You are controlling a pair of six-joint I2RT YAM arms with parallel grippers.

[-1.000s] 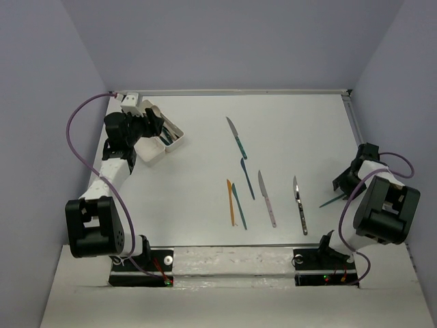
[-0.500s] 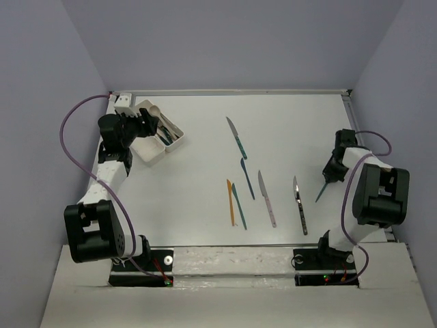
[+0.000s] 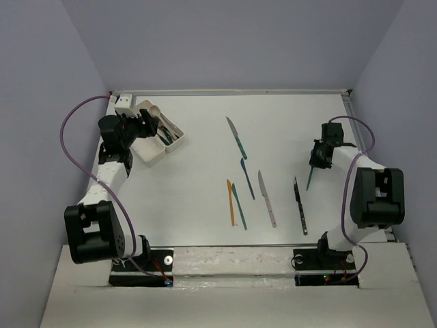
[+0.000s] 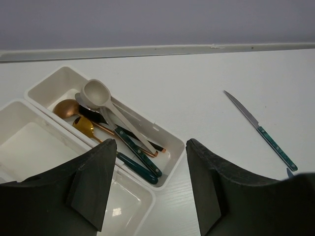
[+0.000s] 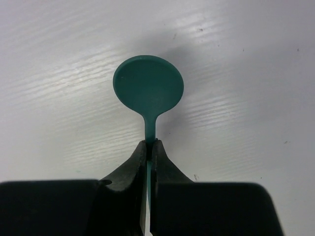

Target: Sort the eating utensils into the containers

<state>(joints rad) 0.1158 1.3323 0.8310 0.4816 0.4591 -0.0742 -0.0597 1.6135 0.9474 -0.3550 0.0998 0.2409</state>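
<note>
- White plastic trays [image 3: 149, 149], two joined side by side, sit on the table [image 3: 205, 116] at its far left corner as seen from above.
- One compartment of the trays, the one farther from the left wrist camera, holds a cream spoon [image 4: 94, 92], a copper spoon [image 4: 65, 108], a gold spoon [image 4: 84, 127] and a few dark and teal handles, all lying in a crossed heap.
- High over the trays hovers the left gripper [image 4: 150, 162], its jaws spread wide and grasping nothing.
- Well right of the trays, six knives lie apart on the table: a teal-handled knife [image 3: 237, 138], a blue knife [image 3: 246, 178], an orange knife [image 3: 230, 202] with a small teal knife [image 3: 239, 206] just beside it, a grey knife [image 3: 267, 199] and a black-handled knife [image 3: 299, 206].
- Farther from the trays than every knife, the right gripper [image 5: 148, 143] is clenched on the thin handle of a teal spoon [image 5: 148, 88].
- From that wrist's camera, the spoon's round bowl shows beyond the fingertips, above the table.
</note>
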